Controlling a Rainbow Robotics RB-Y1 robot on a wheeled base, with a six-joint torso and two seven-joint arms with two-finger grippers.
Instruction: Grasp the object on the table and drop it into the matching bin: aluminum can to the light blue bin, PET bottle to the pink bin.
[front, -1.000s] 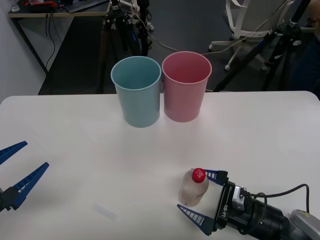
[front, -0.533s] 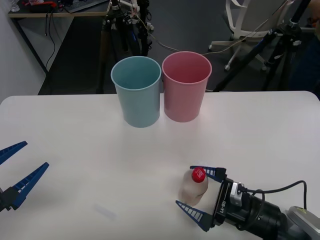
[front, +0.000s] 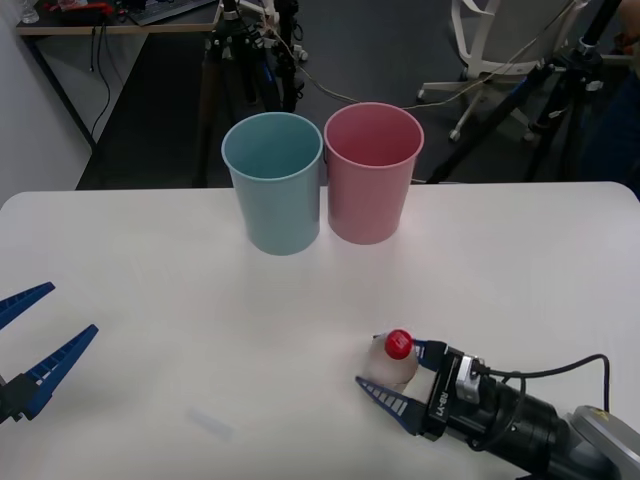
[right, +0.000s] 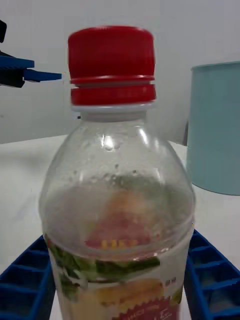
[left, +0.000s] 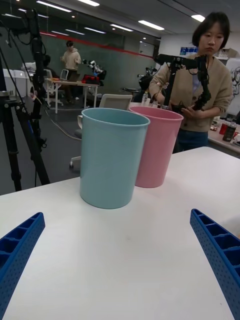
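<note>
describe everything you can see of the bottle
The PET bottle is small, clear plastic with a red screw cap and a fruit-printed label on its lower body. It stands upright on the white table, near the robot's side, between the blue fingers of the right gripper, which flank its body closely.

PET bottle (front: 392, 363) on table (front: 150, 300), bins likely touching behind.

right end effector (front: 402, 381) narrowed onto PET bottle (front: 392, 364)

The PET bottle (right: 120, 200) is cut off partway down its label, and its printed words are too blurred to read.
</note>
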